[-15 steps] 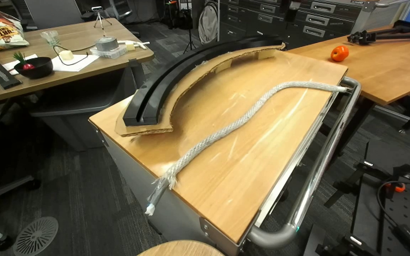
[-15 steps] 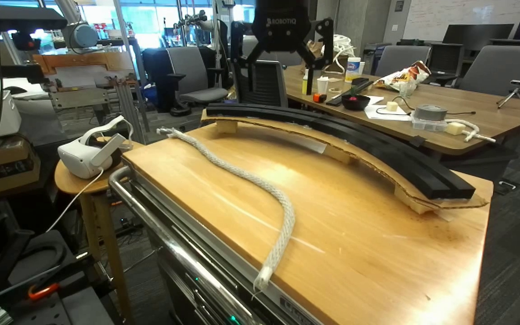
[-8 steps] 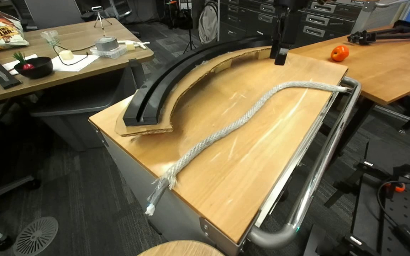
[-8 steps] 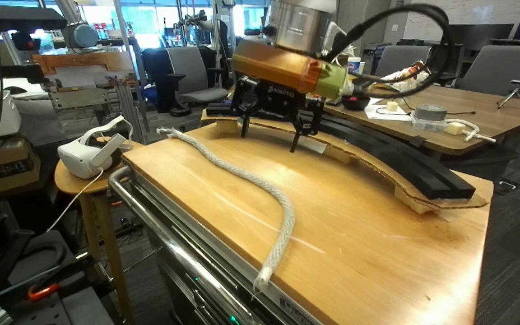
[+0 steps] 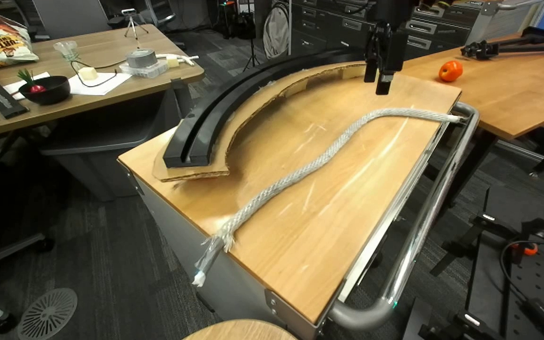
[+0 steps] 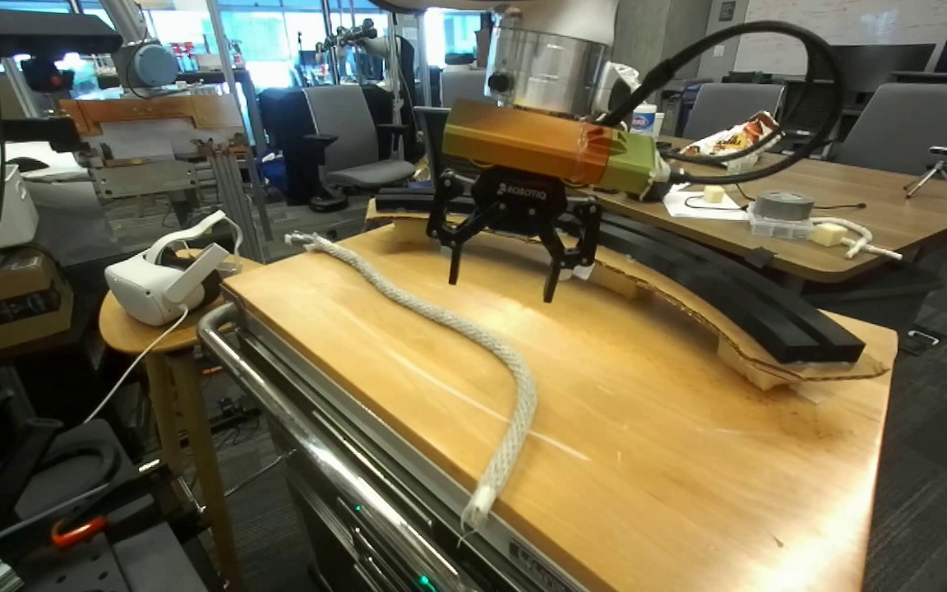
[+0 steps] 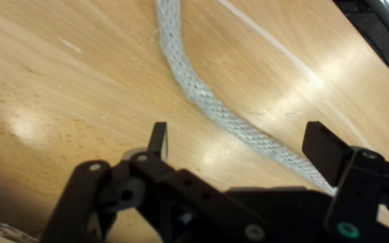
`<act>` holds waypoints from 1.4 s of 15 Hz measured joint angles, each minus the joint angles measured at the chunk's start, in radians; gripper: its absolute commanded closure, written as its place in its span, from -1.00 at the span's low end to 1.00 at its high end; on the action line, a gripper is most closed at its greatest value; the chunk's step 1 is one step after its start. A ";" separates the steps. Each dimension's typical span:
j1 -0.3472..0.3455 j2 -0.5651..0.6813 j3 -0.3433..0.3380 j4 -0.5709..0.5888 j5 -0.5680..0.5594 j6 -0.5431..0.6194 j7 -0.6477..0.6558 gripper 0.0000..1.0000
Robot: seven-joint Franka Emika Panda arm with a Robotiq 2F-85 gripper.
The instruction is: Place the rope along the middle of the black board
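Observation:
The rope (image 5: 300,173), pale and braided, lies in a loose S-curve across the wooden top in both exterior views, its frayed, plastic-wrapped end hanging over an edge. Behind it curves the black board (image 6: 687,261), an arc with a channel, raised on a cardboard base (image 5: 248,123); nothing lies in the part of the channel that shows. My gripper (image 6: 501,288) hangs above the wooden top between board and rope, open and apart from both. In the wrist view the rope (image 7: 211,105) runs diagonally below, passing behind the right finger (image 7: 328,153).
A metal handle bar (image 5: 423,241) runs along the wooden top's rope-side edge. A white headset (image 6: 157,284) sits on a stool beside it. Another table (image 5: 163,45) stands beyond the board, and an orange tomato (image 5: 451,71) lies on a further tabletop.
My open gripper has come down from high above the board's far end, then edged out from the board toward the rope. Rope and board have stayed put.

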 measured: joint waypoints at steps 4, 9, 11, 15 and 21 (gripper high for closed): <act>0.026 -0.009 0.047 -0.042 -0.254 0.081 0.286 -1.00; 0.033 -0.006 0.054 -0.047 -0.324 0.081 0.365 -1.00; 0.033 -0.005 0.054 -0.048 -0.324 0.081 0.365 -1.00; 0.033 -0.005 0.056 -0.074 -0.507 0.152 0.352 -1.00; 0.030 -0.001 0.056 -0.133 -0.690 0.379 0.279 -1.00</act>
